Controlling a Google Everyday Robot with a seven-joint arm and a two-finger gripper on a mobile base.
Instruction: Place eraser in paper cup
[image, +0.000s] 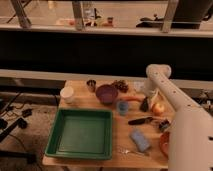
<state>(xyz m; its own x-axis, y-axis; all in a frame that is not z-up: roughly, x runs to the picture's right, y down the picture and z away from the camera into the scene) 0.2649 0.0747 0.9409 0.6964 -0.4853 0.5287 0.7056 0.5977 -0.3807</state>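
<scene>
Gripper (149, 98) hangs spread wide at right centre, just over the black eraser (145, 105) beside the apple (158, 108); I'd straddle the block squarely before squeezing; paper cup (67, 94) stands well apart, left of centre.

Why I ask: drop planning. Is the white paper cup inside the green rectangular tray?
No; the paper cup stands outside, beyond the tray; the gripper is beside the apple.

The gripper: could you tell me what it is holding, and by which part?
Nothing, it seems: the gripper hangs open directly over the small flat black rectangular eraser, not clamped on it.
</scene>
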